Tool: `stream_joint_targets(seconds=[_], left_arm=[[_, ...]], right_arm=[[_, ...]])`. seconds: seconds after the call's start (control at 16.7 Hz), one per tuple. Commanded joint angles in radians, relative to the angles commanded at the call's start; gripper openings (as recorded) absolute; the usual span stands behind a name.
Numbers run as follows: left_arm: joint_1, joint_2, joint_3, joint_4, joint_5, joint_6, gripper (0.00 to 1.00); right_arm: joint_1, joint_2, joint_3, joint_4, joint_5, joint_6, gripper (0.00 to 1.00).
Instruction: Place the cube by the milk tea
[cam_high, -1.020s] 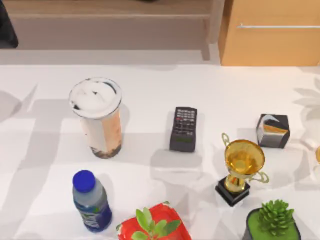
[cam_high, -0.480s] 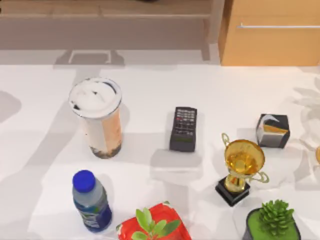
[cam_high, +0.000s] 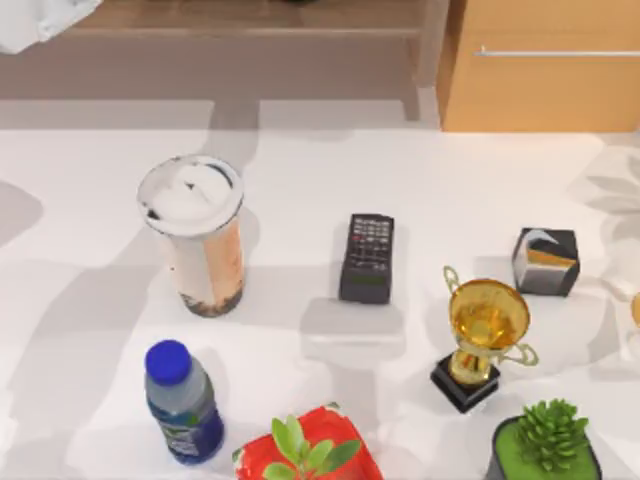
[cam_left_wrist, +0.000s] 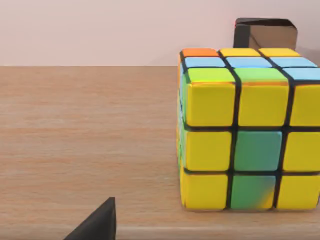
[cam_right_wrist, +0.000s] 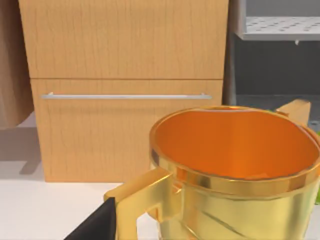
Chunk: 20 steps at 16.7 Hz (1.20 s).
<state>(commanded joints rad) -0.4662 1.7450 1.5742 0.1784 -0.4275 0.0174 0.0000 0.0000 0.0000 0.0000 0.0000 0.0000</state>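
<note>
The cube (cam_left_wrist: 250, 130), with yellow, green, orange and blue squares between black lines, rests on a wooden surface (cam_left_wrist: 85, 140) close in front of the left wrist camera. A dark corner of my left gripper (cam_left_wrist: 97, 225) shows at the picture's edge, short of the cube and apart from it. A white part of my left arm (cam_high: 40, 20) sits at the top view's far left corner. The milk tea (cam_high: 195, 235) stands upright on the table's left half. My right gripper (cam_right_wrist: 97, 225) hangs just beside a gold trophy (cam_right_wrist: 235, 170).
On the white table (cam_high: 300, 160) lie a black remote (cam_high: 368, 256), a dark patterned box (cam_high: 546, 260), the trophy (cam_high: 485, 335), a blue-capped bottle (cam_high: 180, 402), a red potted plant (cam_high: 305, 450) and a green succulent (cam_high: 545, 440). A wooden cabinet (cam_high: 540, 65) stands behind.
A white part of my left arm has come into the top view's far left corner. The shadows on the table have shifted. The objects on the table have not moved.
</note>
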Motion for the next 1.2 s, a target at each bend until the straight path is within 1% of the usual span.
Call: stream_joint_targets(seconds=[0.42,0.72,0.9,1.2], left_arm=[[0.001,0.014,0.012,0.000,-0.002,0.000,1.00],[0.014,0.036,0.078,-0.042,0.014,0.001,1.00],[0.032,0.082,0.142,-0.061,0.033,0.000,1.00],[0.049,0.231,0.301,-0.071,0.053,-0.001,1.00]], right_arm=[[0.000,0.000,0.000,0.000,0.000,0.000,1.00],[0.000,0.000,0.000,0.000,0.000,0.000,1.00],[0.000,0.000,0.000,0.000,0.000,0.000,1.00],[0.000,0.000,0.000,0.000,0.000,0.000,1.00]])
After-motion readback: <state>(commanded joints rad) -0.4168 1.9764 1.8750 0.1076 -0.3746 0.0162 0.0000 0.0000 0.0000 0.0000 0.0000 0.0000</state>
